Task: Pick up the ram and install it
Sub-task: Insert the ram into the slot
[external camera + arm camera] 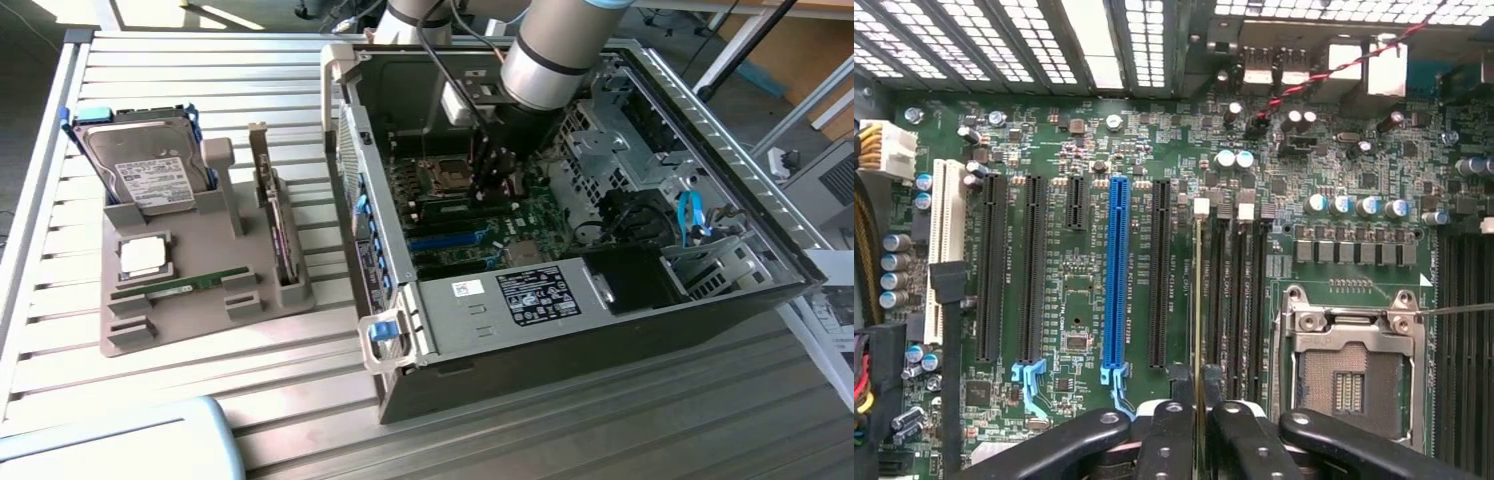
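**Item: the ram (1199,300).** Thin green board, seen edge-on in the wrist view as a narrow yellowish line running out from between the fingers (1166,440).

**Location:** You have it inside the open computer case (747,250), low over the motherboard (1084,130). It is lined up along the outermost of the dark memory slots (1237,290), beside the processor socket (1349,370). Whether its lower edge touches the slot cannot be told.

**Grip:** The gripper (1199,420) is nearly closed, with the two fingers pinching the flat faces of the stick near one end. In the exterior view the gripper (501,175) sits deep in the case under the arm.

**Handling, as judged:**
- Weight: very light, so you need no load margin.
- Stiffness: rigid along its length but thin. It will likely flex or crack if pushed off-axis.
- Surface: smooth board and chips, so it may slide in the pads under seating force.
- Fragile points: the contact edge and the small chips. Hold it by the flat faces, away from the contacts.

**Also present:** a second green stick (180,286) lying in the grey tray (200,325) outside the case, near the hard drive (144,170).
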Controlling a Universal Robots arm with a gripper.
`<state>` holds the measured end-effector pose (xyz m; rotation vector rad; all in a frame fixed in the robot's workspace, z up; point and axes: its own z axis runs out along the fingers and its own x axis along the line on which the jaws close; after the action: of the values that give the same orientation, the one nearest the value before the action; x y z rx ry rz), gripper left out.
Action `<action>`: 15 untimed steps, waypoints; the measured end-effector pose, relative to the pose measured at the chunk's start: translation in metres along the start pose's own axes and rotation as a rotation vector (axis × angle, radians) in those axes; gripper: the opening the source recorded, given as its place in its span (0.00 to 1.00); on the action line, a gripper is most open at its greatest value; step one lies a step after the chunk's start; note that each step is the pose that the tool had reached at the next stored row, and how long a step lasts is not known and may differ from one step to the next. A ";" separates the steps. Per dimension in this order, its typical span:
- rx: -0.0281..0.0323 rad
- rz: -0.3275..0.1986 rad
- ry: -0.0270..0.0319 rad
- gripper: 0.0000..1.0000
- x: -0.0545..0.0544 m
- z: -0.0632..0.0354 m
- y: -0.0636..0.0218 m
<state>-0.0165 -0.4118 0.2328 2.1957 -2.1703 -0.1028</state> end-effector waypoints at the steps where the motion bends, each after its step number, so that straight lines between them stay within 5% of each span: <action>1: 0.0002 0.014 -0.0012 0.14 0.000 0.0002 0.0000; 5: 0.0008 0.064 -0.0056 0.14 -0.001 0.0011 -0.0002; 15: 0.0007 0.060 -0.0052 0.14 -0.001 0.0010 -0.0007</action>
<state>-0.0160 -0.4110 0.2317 2.1307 -2.2370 -0.1054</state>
